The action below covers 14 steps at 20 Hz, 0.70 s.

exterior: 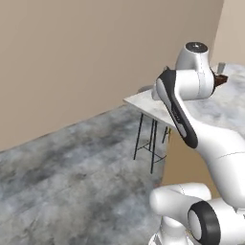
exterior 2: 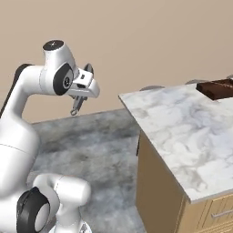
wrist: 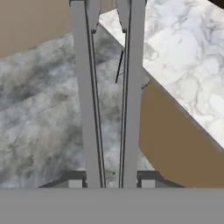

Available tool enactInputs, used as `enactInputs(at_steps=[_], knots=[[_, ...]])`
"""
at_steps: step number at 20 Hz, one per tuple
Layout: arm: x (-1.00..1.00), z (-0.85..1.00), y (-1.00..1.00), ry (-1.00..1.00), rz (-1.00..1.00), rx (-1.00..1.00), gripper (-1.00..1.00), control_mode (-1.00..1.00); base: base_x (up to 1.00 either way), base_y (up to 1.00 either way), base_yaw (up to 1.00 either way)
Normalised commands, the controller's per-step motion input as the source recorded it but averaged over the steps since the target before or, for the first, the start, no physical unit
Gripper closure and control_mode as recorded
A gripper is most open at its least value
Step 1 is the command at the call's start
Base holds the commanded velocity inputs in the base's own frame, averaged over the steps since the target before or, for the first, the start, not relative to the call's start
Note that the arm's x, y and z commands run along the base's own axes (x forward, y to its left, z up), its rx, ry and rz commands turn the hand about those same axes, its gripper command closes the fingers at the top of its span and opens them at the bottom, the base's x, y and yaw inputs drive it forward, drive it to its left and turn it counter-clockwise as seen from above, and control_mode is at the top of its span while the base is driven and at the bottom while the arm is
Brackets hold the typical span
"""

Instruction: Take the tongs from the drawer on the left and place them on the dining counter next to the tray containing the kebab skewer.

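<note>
Matt grey metal tongs (wrist: pixel 109 109); veined marble dining counter (exterior 2: pixel 182 132)

From the hand camera I see the tongs (wrist: pixel 109 96) held lengthwise between my tool (wrist: pixel 111 183) fingertips (wrist: pixel 75 181), which press against the outer faces of the two grey arms near the bottom of the picture. Both arms run straight up the frame, roughly parallel, with a narrow gap between them, and end in tapered tips at the top edge. Behind the tongs lies a mottled grey floor (wrist: pixel 39 109). To the right, the white marble bench (wrist: pixel 188 57) with grey veins crosses the upper corner, its edge running diagonally, above a plain tan side panel (wrist: pixel 175 144). A thin dark stool leg (wrist: pixel 119 66) shows in the gap between the arms
</note>
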Motion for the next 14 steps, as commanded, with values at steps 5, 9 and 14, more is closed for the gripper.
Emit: enactInputs(at_steps=[5, 9, 14], knots=[[0.0, 0.0, 0.0, 0.0, 0.0, 0.0, 1.0, 1.0, 0.51, 0.59, -0.22], [0.0, 0.0, 0.0, 0.0, 0.0, 0.0, 1.0, 1.0, 0.49, 0.64, -0.22], [0.0, 0.0, 0.0, 0.0, 0.0, 0.0, 1.0, 1.0, 0.45, 0.65, -0.22]])
